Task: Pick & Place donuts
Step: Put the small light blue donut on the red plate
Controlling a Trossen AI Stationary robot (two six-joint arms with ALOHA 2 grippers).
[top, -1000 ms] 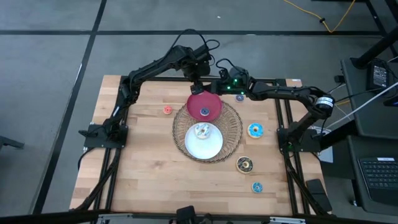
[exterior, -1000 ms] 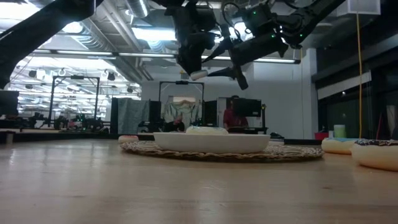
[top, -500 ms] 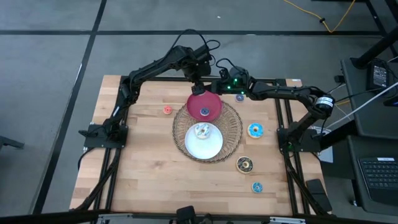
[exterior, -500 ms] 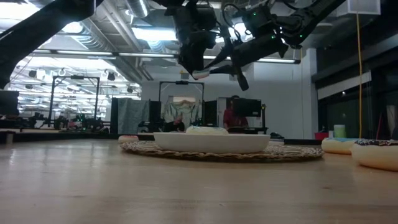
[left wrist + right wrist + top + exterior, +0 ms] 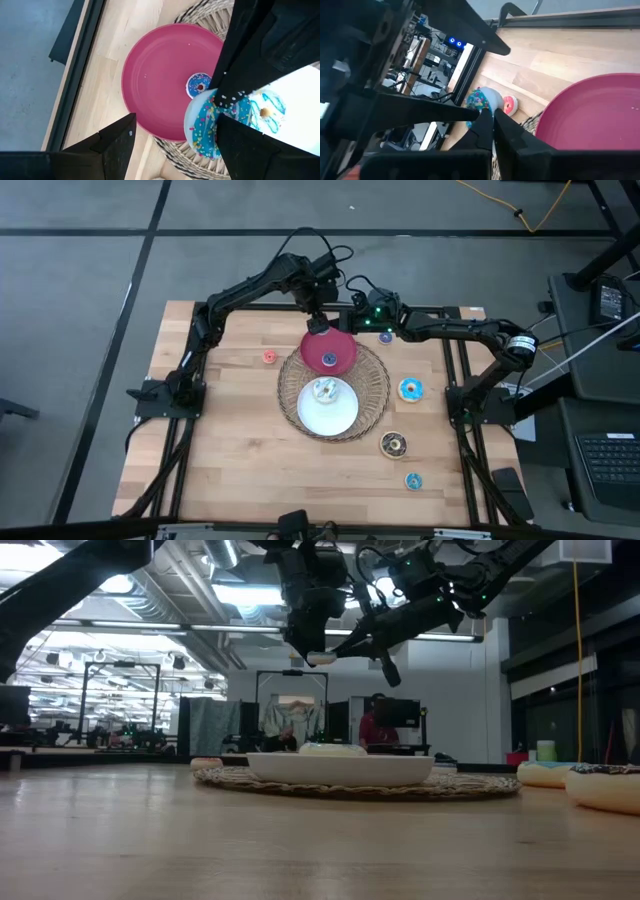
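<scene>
On the bench (image 5: 230, 440), left of the wicker tray (image 5: 378, 385), a lone orange-pink donut (image 5: 268, 357) lies on the bare wood, a little way off the tray's rim. The left arm reaches in over the tray's far edge, where a red plate (image 5: 318, 345) overlaps the rim, with a small blue donut (image 5: 199, 85) lying flat near the plate's middle. Above that plate hangs the left hand (image 5: 175, 120), its fingers spread apart; a blue sprinkled donut (image 5: 204, 127) stands on edge in the air against one of them, with the other finger clear of it. Nearer than the red plate, in the middle of the tray, sits a white plate (image 5: 325, 415) carrying a white donut (image 5: 324, 390) with light-blue stripes. From the tray's right the right arm stretches across the far edge to meet the left one; the right hand (image 5: 493, 117) has its fingers pressed together, and their tips pinch the rim of the sprinkled donut. Just beyond the tray's far right rim, under the right arm, lies a dark-blue donut (image 5: 386, 337). Right of the tray, just beside it, a larger light-blue donut (image 5: 410, 389) rests flat. Off the tray's near right edge lies a dark brown donut (image 5: 393, 444), and nearer again, well apart from the tray, is a small light-blue one (image 5: 413, 480).
</scene>
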